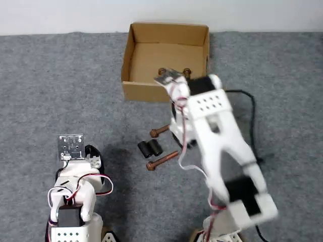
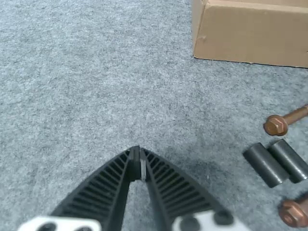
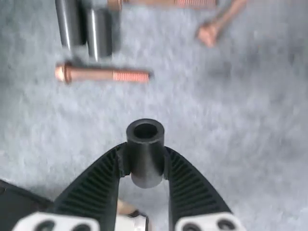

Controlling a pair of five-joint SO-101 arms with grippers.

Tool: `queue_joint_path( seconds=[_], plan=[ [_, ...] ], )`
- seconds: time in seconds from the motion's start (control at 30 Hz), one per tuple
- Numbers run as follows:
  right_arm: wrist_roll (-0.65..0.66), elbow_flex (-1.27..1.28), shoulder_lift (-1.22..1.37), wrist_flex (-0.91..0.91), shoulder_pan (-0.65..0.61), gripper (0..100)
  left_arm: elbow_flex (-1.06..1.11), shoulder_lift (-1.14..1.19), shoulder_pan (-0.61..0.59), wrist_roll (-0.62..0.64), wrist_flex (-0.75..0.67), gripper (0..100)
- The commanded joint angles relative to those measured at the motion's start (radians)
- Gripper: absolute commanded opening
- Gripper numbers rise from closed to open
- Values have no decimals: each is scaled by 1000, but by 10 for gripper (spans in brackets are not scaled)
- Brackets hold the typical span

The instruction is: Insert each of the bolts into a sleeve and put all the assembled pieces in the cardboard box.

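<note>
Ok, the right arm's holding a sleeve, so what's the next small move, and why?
Probably open the left gripper and ease it toward the nearer bolt. The right gripper grips a sleeve with its bore open, while the left is shut on nothing and the bolts lie loose on the carpet.

White arms (image 1: 222,146), black ribbed tools (image 2: 138,156), seemingly red-white cables (image 1: 183,126).

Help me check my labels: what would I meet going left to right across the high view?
left gripper → pair of sleeves → black cable
</note>
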Motion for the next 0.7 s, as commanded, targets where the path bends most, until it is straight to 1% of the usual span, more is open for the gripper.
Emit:
queue_joint_path(
  seconds=[0.0,0.07,0.2,0.4,0.53,0.67],
  plan=[
    [-14,120,-239,41,54,9,-5,-3,0,9,8,5],
    [-44,181,-335,41,91,9,-5,-3,5,9,5,5],
    [-183,265,-483,39,182,9,-5,-6,64,9,9,5],
    [-330,404,-621,-25,337,9,-5,-9,133,3,3,5],
    [-348,493,-710,-71,444,9,-28,-11,152,3,2,5],
    [-351,586,-826,-102,513,9,-108,-3,172,5,11,5]
  ],
)
